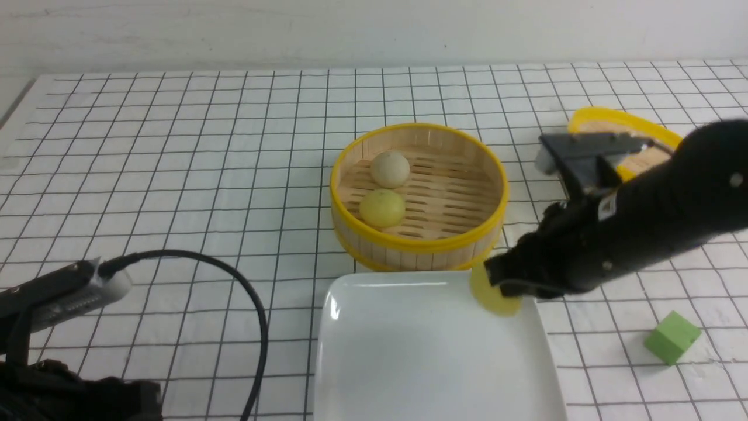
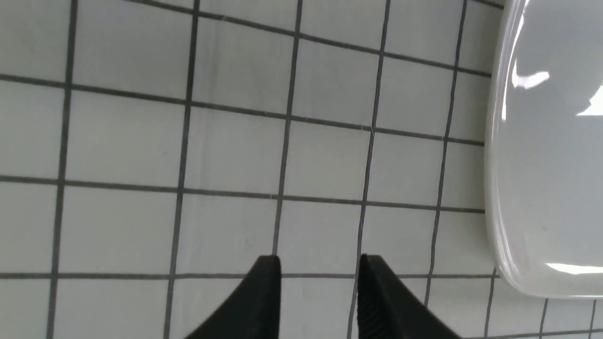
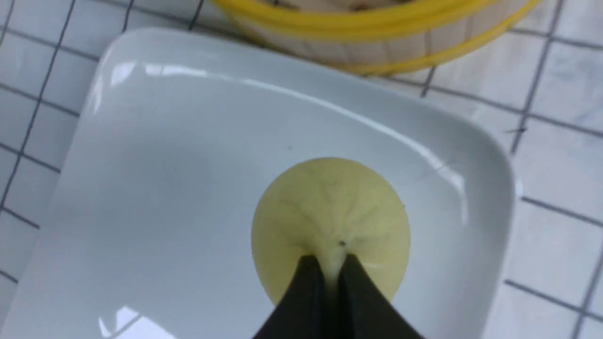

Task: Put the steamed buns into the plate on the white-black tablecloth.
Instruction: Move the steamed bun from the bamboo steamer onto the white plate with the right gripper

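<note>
Right fingers (image 3: 331,278) pinching yellow bun (image 3: 330,221) over plate (image 1: 432,351); lower inside rim, release gently, left fingers (image 2: 319,282) apart.

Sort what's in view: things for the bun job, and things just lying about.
For the job:
- three buns, one in the right hand
- steamer
- plate
- tablecloth

Just lying about:
- green cube
- yellow-rimmed lid
</note>
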You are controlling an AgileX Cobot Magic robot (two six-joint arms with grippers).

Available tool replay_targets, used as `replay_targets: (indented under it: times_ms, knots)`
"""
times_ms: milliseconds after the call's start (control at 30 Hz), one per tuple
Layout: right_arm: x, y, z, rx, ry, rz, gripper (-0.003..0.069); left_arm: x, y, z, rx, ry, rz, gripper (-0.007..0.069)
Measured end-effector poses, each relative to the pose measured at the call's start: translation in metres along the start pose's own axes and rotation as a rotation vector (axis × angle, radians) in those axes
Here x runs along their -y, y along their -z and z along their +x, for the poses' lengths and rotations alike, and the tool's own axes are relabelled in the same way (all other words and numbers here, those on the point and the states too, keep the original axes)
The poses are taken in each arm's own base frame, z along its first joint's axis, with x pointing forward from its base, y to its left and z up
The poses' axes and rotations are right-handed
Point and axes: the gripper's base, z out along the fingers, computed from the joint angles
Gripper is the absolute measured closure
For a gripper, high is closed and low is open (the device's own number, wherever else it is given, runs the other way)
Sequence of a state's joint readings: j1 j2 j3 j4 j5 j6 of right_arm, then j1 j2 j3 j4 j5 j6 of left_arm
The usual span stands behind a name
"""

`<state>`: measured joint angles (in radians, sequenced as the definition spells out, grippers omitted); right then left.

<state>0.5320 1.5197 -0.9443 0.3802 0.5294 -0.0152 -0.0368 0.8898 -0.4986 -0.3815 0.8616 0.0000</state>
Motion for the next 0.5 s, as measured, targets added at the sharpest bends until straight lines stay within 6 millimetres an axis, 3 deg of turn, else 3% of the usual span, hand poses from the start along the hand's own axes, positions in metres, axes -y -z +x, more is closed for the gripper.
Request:
replay_targets:
  times_ms: [133,267,333,400,500]
  knots:
    - [-0.002,-0.023,0.011,-0.018,0.029,0.007,0.061,0.0,0.0,-0.001,0.016,0.002,0.002,0.0363]
    - [0.001,-0.04,0.013,-0.031,0.021,0.023,0.0494,0.0,0.0,-0.002,0.024,0.003,0.004,0.0363]
    - [0.002,-0.041,0.014,-0.037,0.02,0.024,0.0439,0.0,0.0,-0.002,0.026,0.003,0.004,0.0363]
    - [0.0,-0.039,0.014,-0.058,0.022,0.019,0.033,0.0,0.0,-0.003,0.028,0.004,0.005,0.0363]
    - [-0.003,-0.025,0.009,-0.078,0.039,0.009,0.0265,0.0,0.0,-0.003,0.033,0.004,0.005,0.0363]
